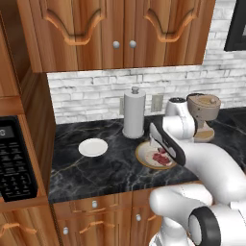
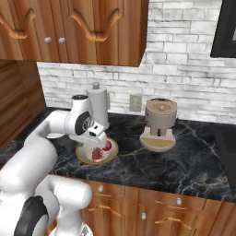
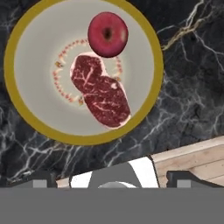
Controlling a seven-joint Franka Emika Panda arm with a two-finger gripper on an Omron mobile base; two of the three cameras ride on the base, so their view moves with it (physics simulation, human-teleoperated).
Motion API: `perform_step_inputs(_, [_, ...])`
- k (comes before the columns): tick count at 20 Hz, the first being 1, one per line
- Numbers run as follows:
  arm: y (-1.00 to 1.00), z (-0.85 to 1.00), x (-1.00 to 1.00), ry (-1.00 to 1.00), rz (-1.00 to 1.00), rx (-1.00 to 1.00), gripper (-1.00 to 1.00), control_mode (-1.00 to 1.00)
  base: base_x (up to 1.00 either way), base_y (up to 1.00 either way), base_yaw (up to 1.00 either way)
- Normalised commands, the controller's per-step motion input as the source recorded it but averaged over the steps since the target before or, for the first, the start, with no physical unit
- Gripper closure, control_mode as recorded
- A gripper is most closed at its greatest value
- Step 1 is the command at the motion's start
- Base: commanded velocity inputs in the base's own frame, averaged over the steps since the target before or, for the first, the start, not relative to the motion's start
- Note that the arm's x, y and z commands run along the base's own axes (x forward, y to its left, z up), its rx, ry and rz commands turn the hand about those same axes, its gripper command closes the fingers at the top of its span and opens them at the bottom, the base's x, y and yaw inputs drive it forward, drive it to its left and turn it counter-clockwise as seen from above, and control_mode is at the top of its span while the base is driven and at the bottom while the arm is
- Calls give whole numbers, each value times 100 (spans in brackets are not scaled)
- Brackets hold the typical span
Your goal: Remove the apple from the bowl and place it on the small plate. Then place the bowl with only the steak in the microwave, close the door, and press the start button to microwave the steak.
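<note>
Left base view: white plate (image 1: 93, 147) sitting bare on the black marble counter (image 1: 110, 168), well left of the gold-rimmed bowl (image 1: 144, 158); steak (image 1: 161, 158) peeking out behind the arm, paper towel roll (image 1: 134, 114) just behind the bowl.

Right base view: gripper (image 2: 97, 139) hanging right over the bowl (image 2: 111, 154), apple (image 2: 107, 145) and steak (image 2: 97, 155) inside.

Hand view: looking straight down, apple (image 3: 108, 34) touching the steak (image 3: 101, 90) in the bowl (image 3: 39, 70); jaws spread wide, gripping nothing.

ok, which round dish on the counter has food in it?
The gold-rimmed bowl, holding the steak and apple. The small plate to its left is plain white and bare.
</note>
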Motion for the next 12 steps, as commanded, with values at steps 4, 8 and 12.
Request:
perform_step_inputs(4, [-31, -23, 48, 2, 0, 1, -100, -100, 0, 0, 0])
perform_step_inputs(8, [-6, -14, 34, 3, 0, 0, -100, -100, 0, 0, 0])
perform_step_inputs(12, [0, -14, 24, 5, 0, 0, -100, -100, 0, 0, 0])
